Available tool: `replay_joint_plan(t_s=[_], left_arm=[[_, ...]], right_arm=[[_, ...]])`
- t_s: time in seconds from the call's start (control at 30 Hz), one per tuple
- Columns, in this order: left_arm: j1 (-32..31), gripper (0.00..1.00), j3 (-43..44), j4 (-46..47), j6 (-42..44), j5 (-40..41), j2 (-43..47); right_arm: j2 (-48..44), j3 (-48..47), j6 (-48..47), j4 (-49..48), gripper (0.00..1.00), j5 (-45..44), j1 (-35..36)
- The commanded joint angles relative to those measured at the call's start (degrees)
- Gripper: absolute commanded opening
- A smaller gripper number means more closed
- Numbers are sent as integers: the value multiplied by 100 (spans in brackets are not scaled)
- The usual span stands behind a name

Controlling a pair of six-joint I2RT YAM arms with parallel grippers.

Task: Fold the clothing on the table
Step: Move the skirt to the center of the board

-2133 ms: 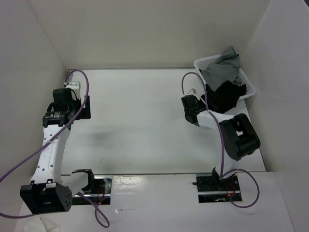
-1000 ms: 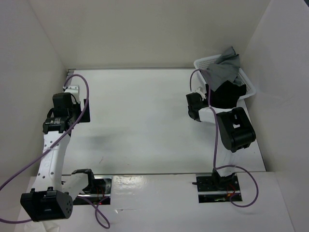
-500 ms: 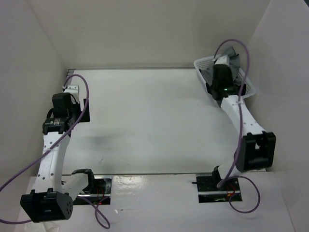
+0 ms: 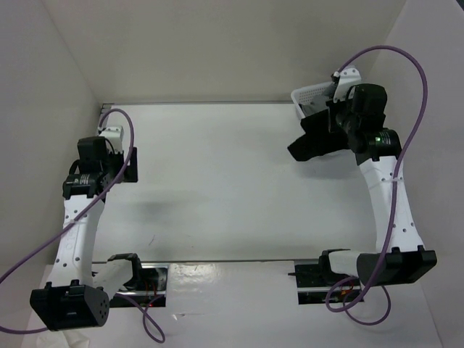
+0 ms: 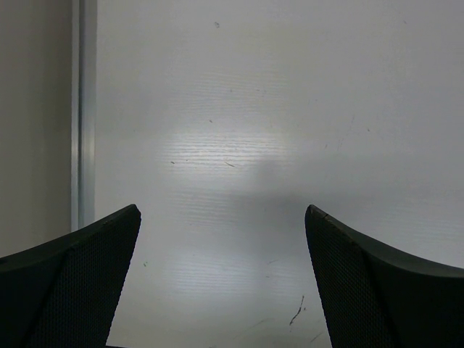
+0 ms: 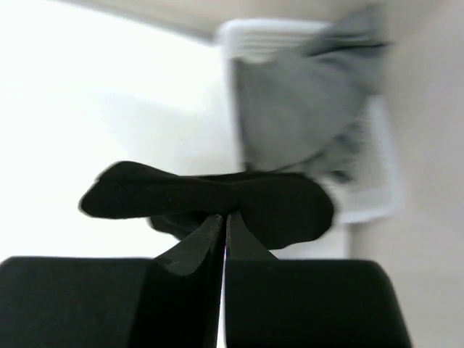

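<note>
The black clothing (image 4: 313, 143) hangs bunched in the air just left of the white basket (image 4: 306, 96), above the table (image 4: 210, 174). My right gripper (image 6: 223, 220) is shut on a fold of the clothing (image 6: 279, 203), which spreads to both sides of the closed fingertips. In the top view that gripper is buried in the dark bundle. My left gripper (image 5: 221, 214) hovers open over bare tabletop at the far left (image 4: 125, 165), with nothing between its fingers (image 5: 87, 268).
Grey garments (image 6: 297, 109) lie in the basket (image 6: 380, 174) at the back right corner, close to the right wall. A metal rail (image 5: 85, 109) runs along the table's left edge. White walls enclose the table on three sides.
My right arm reached into the basket, shut on the black clothing and has pulled it up and to the left, out over the table. The left arm has barely moved.
</note>
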State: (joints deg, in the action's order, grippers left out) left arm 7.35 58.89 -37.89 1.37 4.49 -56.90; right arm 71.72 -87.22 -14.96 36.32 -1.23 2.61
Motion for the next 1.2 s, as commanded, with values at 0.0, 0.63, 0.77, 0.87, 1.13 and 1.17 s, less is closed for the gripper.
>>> replay_joint_plan(t_s=[0.0,0.63,0.77,0.87,1.13,1.17], left_arm=[[73,100,219,-87,171,-299,48],[433,100,903,-606,391,-1935,-276],[486,100,1484,-729,391,-2049,-628],[486,100,1599,-781,391,-2207,-813],[425,100,1160,-667,567,-2531,-875],[338,100,1099,-667,619,-2532,-875]], right_arm=[[-27,-400,239,630,0,2209,-24],[1097,-2957,572,1230,0,6030,-24],[1493,-2968,1003,844,0,6503,-24],[1801,-2494,1241,710,27,6997,134],[2415,-692,81,887,98,2437,1918],[2417,-604,81,825,98,2287,1971]])
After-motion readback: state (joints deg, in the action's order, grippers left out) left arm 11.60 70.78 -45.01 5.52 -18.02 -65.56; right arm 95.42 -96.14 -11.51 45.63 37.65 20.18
